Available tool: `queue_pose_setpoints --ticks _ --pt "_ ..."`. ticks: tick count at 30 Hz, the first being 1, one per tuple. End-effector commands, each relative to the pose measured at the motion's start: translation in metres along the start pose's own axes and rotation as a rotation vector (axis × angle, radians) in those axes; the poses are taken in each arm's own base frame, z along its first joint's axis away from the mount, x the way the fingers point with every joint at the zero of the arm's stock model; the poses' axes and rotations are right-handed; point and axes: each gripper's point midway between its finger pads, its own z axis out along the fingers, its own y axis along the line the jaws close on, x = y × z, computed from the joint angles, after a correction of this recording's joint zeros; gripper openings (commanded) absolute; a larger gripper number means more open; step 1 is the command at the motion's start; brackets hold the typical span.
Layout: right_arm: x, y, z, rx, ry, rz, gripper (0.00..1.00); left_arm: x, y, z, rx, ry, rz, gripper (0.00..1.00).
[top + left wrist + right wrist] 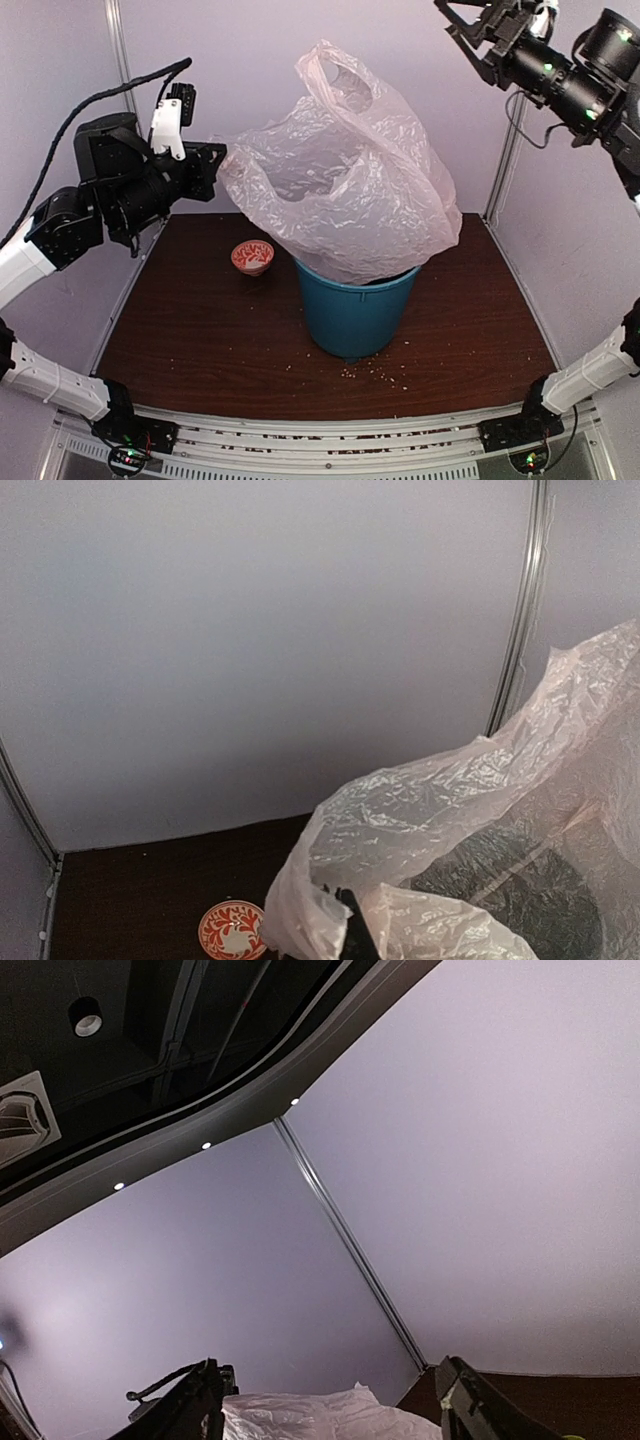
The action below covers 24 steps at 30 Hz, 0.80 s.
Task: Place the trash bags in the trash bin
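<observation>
The pale-pink trash bag (345, 175) stands billowed high over the teal trash bin (355, 310), with its lower end tucked inside the rim. My left gripper (220, 158) is shut on the bag's left edge, level with the bag's middle. In the left wrist view the dark fingertips (350, 912) pinch a fold of the bag (450, 820). My right gripper (462, 30) hangs open at the top right, clear of the bag. In the right wrist view its fingers (200, 1405) stand wide apart, with only the bag's top (320, 1418) showing far below.
A small red-and-white patterned bowl (252, 256) sits on the dark table (200, 330) left of the bin, also seen as the bowl (232, 930) in the left wrist view. Crumbs (375, 375) lie in front of the bin. Pale walls close in at back and sides.
</observation>
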Motion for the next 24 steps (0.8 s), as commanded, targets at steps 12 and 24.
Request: queue_pose_setpoints --ticks 12,24 --pt "0.043 -0.159 -0.072 0.696 0.211 0.009 0.67 -0.028 0.027 0.001 -0.035 -0.033 -0.022 0.0" --pt "0.104 -0.205 -0.113 0.741 0.562 0.122 0.56 -0.017 0.031 0.03 -0.052 0.054 0.004 0.0"
